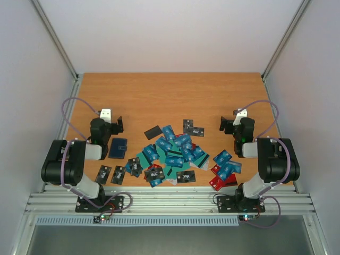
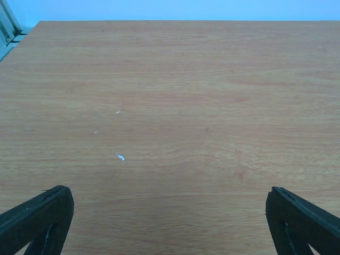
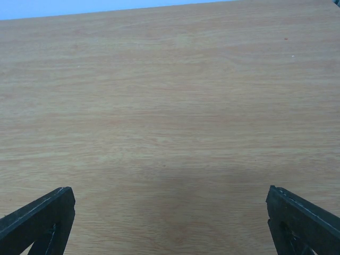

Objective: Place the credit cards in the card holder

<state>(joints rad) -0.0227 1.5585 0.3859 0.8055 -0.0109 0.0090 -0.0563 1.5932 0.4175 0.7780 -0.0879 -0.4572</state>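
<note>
Our left gripper [image 2: 169, 220] and right gripper [image 3: 170, 220] both stand spread wide and empty, each facing bare table [image 1: 175, 93]. The card holder [image 1: 118, 148] lies just to the near side of our left gripper, beside that forearm, with its long axis running roughly near to far. The 2 arms are equally near. The credit cards [image 1: 172, 154] sprawl in a heap between the 2 arms, with a few by each base. The top is wood-grain, and pale walls [image 1: 32, 79] close it in.

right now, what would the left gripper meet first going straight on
Likely only the table: ahead of the left gripper lies bare wood as far as its view shows; depth unclear.
</note>
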